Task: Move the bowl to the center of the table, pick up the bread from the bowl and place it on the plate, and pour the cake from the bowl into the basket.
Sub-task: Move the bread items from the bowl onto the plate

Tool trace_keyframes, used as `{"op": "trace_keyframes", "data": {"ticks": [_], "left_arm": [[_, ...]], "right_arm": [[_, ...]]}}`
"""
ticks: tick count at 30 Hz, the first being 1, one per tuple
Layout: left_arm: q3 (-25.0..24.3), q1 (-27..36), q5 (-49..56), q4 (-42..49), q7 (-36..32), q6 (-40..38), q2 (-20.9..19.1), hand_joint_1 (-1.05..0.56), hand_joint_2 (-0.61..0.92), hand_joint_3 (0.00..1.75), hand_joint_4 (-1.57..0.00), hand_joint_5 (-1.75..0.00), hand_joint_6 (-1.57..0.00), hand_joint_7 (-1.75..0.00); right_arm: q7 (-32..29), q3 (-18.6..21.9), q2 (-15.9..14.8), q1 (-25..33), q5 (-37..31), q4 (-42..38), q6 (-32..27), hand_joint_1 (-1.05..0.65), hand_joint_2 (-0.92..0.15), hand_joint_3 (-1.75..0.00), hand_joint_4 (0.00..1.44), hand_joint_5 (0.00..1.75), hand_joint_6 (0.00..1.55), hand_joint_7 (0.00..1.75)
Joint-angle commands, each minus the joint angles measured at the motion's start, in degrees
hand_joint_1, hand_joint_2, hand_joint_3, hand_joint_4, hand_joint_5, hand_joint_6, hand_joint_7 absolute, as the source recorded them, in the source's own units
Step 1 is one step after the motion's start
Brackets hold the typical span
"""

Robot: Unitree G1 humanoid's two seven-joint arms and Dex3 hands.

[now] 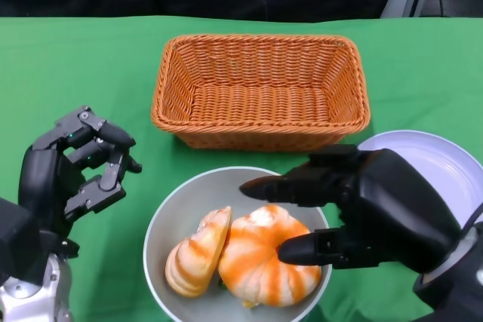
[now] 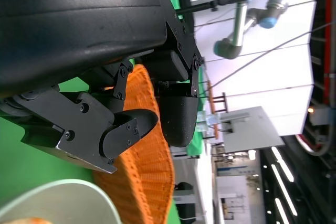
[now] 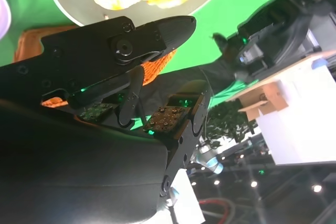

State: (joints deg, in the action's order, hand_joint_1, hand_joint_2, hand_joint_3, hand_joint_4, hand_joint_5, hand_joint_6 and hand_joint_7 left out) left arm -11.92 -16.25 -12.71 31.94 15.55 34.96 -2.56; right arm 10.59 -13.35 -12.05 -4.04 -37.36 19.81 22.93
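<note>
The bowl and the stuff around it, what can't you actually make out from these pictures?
- Bowl: its near rim is cut off by the head view's bottom edge.
- Pastries: the right hand covers part of the round one; whether a finger touches it is unclear.
- Plate: partly behind the right hand, and cut by the right edge.
- Basket: in the right wrist view, black fingers block most of it.

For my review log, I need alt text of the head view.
A grey bowl holding two orange-striped pastries sits on a green table; the right robot hand hovers open over it. Behind stands a wicker basket, the left robot hand closed beside.
</note>
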Motion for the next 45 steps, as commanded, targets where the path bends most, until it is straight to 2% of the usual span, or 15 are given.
{"op": "trace_keyframes", "data": {"ticks": [1, 5, 10, 17, 23, 32, 34, 45], "left_arm": [[-0.6, 0.3, -1.2, -2.4, -0.7, -1.4, -0.5, -0.07, 0.64, 0.94, -0.76, -1.51, -0.81, -1.23], [-0.3, 1.1, -2.2, -6.2, -0.1, -3.4, -0.7, -0.06, 0.63, 0.95, -0.76, -1.51, -0.81, -1.22], [-0.1, 1.4, -2.0, -8.5, 0.0, -4.8, -1.0, -0.08, 0.61, 0.93, -0.75, -1.5, -0.82, -1.21], [-0.1, 1.1, -3.7, -10.5, 1.6, -6.7, -1.2, -0.1, 0.62, 0.88, -0.77, -1.43, -0.85, -1.1], [0.3, 1.4, -2.5, -11.7, 0.2, -7.1, -0.7, -0.11, 0.65, 0.85, -0.79, -1.4, -0.88, -1.06], [0.1, 1.0, -1.2, -11.5, -0.9, -6.3, -0.4, -0.12, 0.64, 0.86, -0.79, -1.43, -0.88, -1.09], [0.2, 1.0, -1.1, -11.8, -1.0, -6.5, -0.5, -0.11, 0.64, 0.88, -0.78, -1.44, -0.86, -1.11], [0.6, 1.5, 0.6, -15.9, -3.3, -10.5, -0.8, -0.09, 0.64, 0.92, -0.78, -1.46, -0.83, -1.18]], "right_arm": [[-0.5, -1.3, -0.1, -1.2, -3.7, 2.0, -1.9, -0.74, -0.92, -0.01, 0.61, 0.43, 0.7, 0.01], [1.2, -4.9, 0.0, -3.4, -8.4, 2.2, -4.1, -0.74, -0.92, 0.0, 0.6, 0.34, 0.67, 0.0], [1.2, -7.4, -0.2, -5.9, -10.9, 0.5, -5.4, -0.75, -0.92, -0.02, 0.61, 0.3, 0.65, 0.0], [-3.4, -12.1, 0.5, -9.2, -17.6, -6.3, -5.7, -0.77, -0.91, -0.02, 0.63, 0.28, 0.64, 0.0], [-4.4, -15.4, 0.9, -10.0, -23.2, -7.4, -8.5, -0.8, -0.92, -0.03, 0.62, 0.24, 0.61, 0.0], [-4.2, -20.3, 1.4, -11.0, -27.0, -9.7, -10.7, -0.83, -0.89, 0.0, 0.64, 0.19, 0.61, 0.0], [-4.7, -21.2, 1.8, -11.4, -28.1, -10.3, -11.2, -0.85, -0.91, -0.01, 0.65, 0.18, 0.6, 0.0], [-5.2, -24.2, 4.0, -12.3, -30.7, -11.5, -15.0, -0.83, -0.92, -0.04, 0.66, 0.16, 0.59, 0.0]]}}
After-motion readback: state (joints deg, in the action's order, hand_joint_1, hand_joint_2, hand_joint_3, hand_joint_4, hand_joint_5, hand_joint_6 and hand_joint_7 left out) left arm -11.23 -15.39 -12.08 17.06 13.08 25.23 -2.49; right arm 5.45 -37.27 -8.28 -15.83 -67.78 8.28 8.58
